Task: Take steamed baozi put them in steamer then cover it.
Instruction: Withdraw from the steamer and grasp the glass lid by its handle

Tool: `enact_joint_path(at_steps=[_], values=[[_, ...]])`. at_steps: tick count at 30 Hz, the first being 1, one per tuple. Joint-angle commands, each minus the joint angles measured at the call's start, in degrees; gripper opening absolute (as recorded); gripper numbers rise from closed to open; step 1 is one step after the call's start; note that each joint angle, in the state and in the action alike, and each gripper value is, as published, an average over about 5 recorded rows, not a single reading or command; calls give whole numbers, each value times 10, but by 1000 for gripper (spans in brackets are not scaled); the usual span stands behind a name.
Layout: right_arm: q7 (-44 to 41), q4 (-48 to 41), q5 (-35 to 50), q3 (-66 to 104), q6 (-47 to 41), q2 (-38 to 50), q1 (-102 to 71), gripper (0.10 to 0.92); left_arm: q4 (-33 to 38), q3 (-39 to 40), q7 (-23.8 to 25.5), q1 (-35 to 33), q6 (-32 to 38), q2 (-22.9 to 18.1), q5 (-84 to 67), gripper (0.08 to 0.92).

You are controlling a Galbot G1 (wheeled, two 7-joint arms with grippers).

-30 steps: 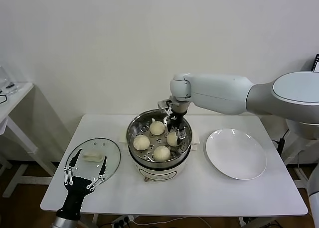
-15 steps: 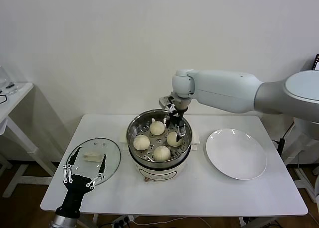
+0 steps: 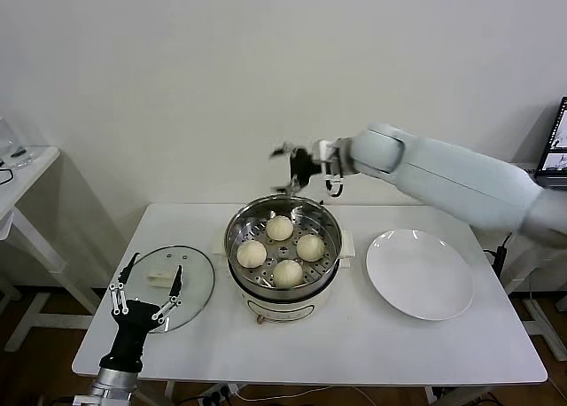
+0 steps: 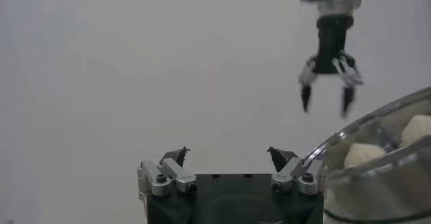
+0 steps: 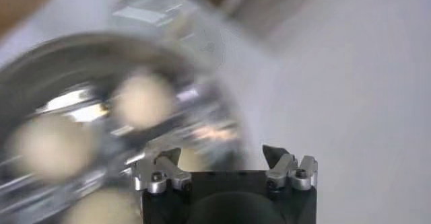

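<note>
The steamer [image 3: 282,286] stands mid-table with four baozi on its tray: one at the back [image 3: 280,228], one at the left [image 3: 252,253], one at the right [image 3: 310,246] and one at the front [image 3: 288,272]. My right gripper [image 3: 297,171] hangs open and empty above the steamer's back rim. Its wrist view shows the steamer [image 5: 60,64] and baozi [image 5: 145,101] blurred below it. The cover [image 3: 190,291] lies flat on the table left of the steamer, white handle [image 3: 162,279] up. My left gripper [image 3: 152,280] is open, high over the cover's near side. The left wrist view shows the steamer [image 4: 377,178].
An empty white plate [image 3: 419,273] lies right of the steamer. The white table [image 3: 354,344] ends just in front of the cover and the left arm. A white wall stands close behind. A second small table [image 3: 18,171] is at far left.
My right gripper has risen out of the steamer, from beside the right baozi to above the back rim, empty. The left gripper has shifted slightly over the cover.
</note>
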State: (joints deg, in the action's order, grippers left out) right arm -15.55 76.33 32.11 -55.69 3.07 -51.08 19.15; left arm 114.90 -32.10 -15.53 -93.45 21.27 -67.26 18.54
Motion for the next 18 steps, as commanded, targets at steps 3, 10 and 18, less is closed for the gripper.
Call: enact_joint_path(at_steps=[3, 10, 18], values=[[341, 95, -16, 516, 108, 123, -495, 823, -30, 13, -61, 41, -68, 4, 94, 823], [316, 125, -86, 709, 140, 31, -742, 823, -69, -13, -54, 49, -76, 4, 218, 823], [285, 131, -142, 790, 163, -98, -864, 823, -168, -44, -31, 45, -99, 21, 406, 823]])
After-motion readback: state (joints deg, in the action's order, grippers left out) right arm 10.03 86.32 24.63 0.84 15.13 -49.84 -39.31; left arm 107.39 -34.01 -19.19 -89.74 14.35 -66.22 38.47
